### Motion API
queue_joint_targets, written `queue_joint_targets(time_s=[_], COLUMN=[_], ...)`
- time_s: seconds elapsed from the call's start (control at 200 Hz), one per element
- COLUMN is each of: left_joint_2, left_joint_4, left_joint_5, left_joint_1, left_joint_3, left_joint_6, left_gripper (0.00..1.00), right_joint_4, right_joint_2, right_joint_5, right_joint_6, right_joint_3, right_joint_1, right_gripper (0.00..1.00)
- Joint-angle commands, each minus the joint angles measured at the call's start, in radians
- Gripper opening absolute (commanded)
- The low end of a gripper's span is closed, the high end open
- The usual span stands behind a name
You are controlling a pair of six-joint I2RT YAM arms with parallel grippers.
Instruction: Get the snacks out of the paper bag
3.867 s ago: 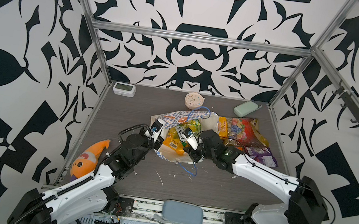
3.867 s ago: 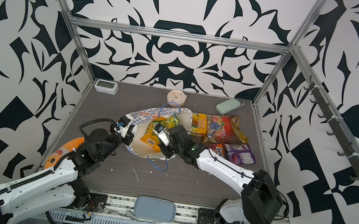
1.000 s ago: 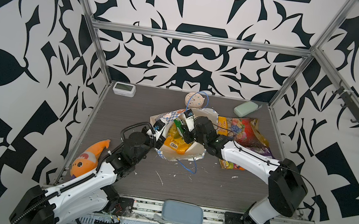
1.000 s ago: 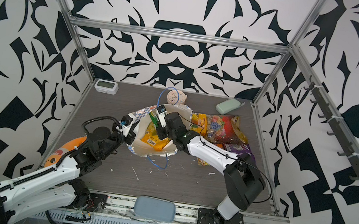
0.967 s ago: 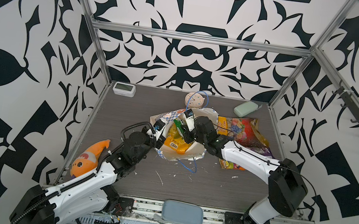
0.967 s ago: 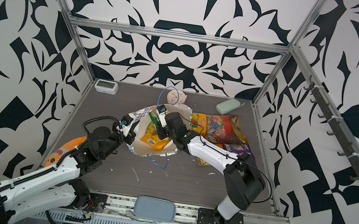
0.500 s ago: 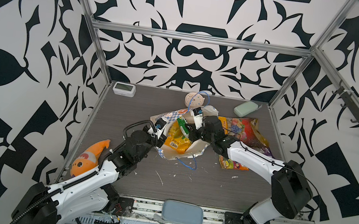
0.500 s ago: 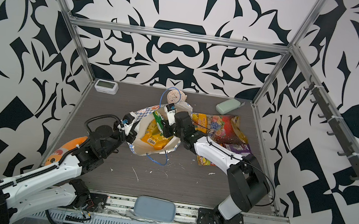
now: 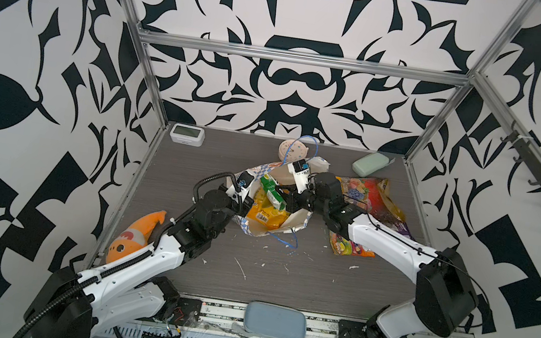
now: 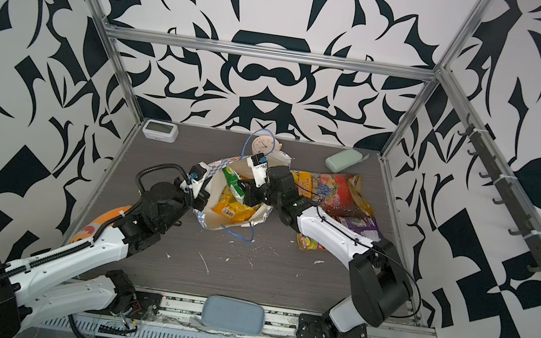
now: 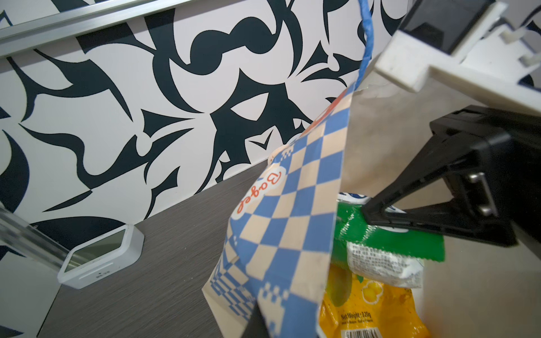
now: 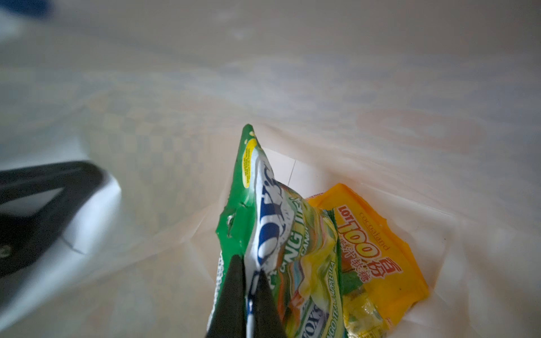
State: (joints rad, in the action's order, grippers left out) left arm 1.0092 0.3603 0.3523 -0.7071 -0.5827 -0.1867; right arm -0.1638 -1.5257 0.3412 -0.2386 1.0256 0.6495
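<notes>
Blue-checked bag (image 11: 292,204), green packet (image 11: 409,245), perhaps purple packet (image 10: 364,224)

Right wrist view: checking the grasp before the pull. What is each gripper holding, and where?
The right gripper pinches the green FOX'S packet by its green sealed edge; left gripper holds the paper bag by its checked rim.

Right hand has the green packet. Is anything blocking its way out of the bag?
Nothing visible. The green packet sits at the open mouth of the paper bag, above the yellow packet; the left hand holds the rim aside.
</notes>
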Motion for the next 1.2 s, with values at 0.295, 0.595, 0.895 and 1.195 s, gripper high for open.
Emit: queue_joint_targets(time_s=[0.295, 0.595, 0.895, 1.195], left_joint_2=[0.010, 0.009, -0.030, -0.192], left_joint_4=[-0.004, -0.009, -0.032, -0.068], left_joint_5=[0.039, 0.031, -0.041, -0.148], left_joint_1=[0.002, 0.001, 0.001, -0.001], left_joint_3=[-0.037, -0.035, -0.004, 0.127], left_joint_6=[0.010, 0.003, -0.008, 0.012], left_gripper=[0.00, 0.00, 0.00, 0.00], right_joint_4=[-0.046, 0.089, 0.111, 0.032], right_joint_2=[-0.010, -0.152, -0.041, 0.095], right_joint_5=[0.062, -0.177, -0.035, -0.154], right_joint_6=[0.005, 0.032, 0.308, 0.339], right_joint_3=[0.068, 0.171, 0.077, -0.203], right_joint_1=[-0.025, -0.025, 0.053, 0.206], right_gripper=[0.00, 0.00, 0.47, 0.48])
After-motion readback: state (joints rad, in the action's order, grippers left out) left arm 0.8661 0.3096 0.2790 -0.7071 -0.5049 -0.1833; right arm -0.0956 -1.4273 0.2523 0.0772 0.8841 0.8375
